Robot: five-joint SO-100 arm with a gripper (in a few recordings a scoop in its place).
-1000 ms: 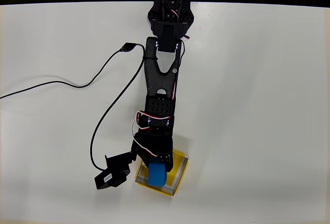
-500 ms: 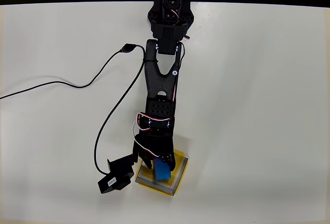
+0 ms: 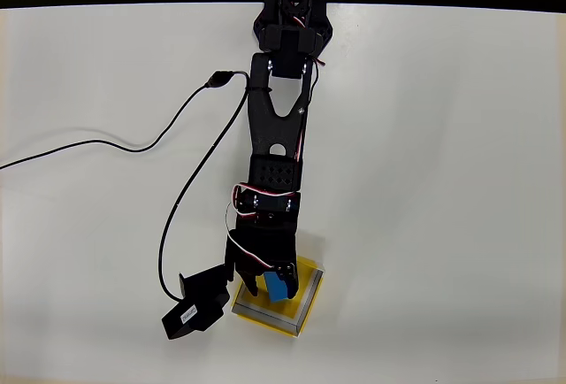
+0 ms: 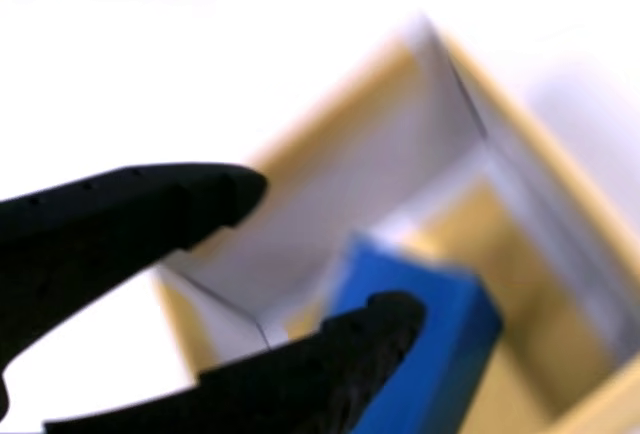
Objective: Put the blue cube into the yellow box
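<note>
The blue cube (image 3: 281, 288) lies inside the yellow box (image 3: 309, 280) near the table's front edge in the overhead view. My gripper (image 3: 268, 280) hangs over the box's left half, open, its fingers spread. In the wrist view the blue cube (image 4: 440, 334) rests on the floor of the yellow box (image 4: 540, 354), partly behind the lower finger (image 4: 370, 339). The upper finger (image 4: 200, 199) stands well clear of it. Nothing is clamped between the jaws. The wrist view is blurred.
A black cable (image 3: 133, 146) curves across the white table on the left and runs down to the camera module (image 3: 190, 306) beside the box. The arm's base (image 3: 292, 12) stands at the table's far edge.
The jaws have spread and the blue cube has dropped out of the grip into the box. The arm has risen slightly.
</note>
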